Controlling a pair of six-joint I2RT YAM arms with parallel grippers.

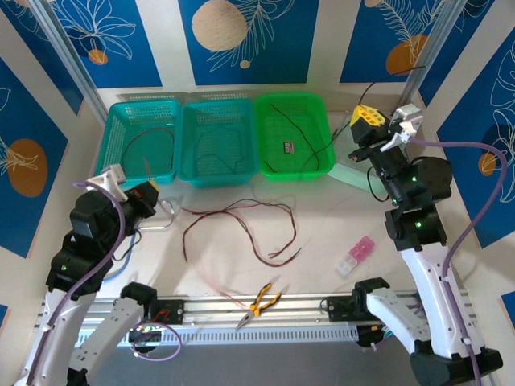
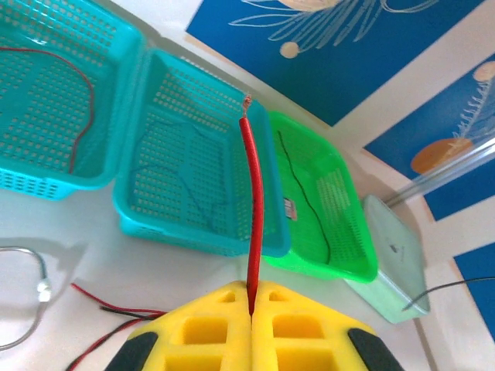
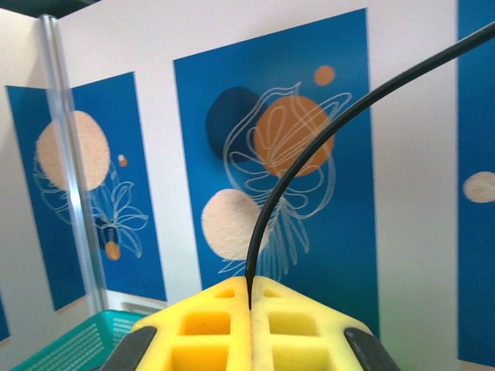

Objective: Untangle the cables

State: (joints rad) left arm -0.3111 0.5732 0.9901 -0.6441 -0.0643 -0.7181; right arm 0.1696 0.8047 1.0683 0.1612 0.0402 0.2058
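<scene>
A loose tangle of thin red and dark brown cables (image 1: 241, 221) lies on the white table in front of the baskets. My left gripper (image 1: 147, 193) hovers at the table's left, shut on a red cable (image 2: 249, 201). The cable's bare end sticks up from between the yellow fingers (image 2: 201, 328) of the left gripper (image 2: 252, 290). My right gripper (image 1: 368, 119) is raised at the back right and is shut on a black cable (image 3: 309, 147) that arcs up and right from the right gripper (image 3: 250, 287). That black cable (image 1: 394, 78) runs toward the back wall.
Three baskets stand in a row at the back: a teal basket (image 1: 121, 108) with a reddish wire, a teal basket (image 1: 217, 182) with a blue-grey wire, and a green basket (image 1: 294, 98) with a black wire. Yellow-handled pliers (image 1: 259, 304) and a pink box (image 1: 355, 256) lie near the front.
</scene>
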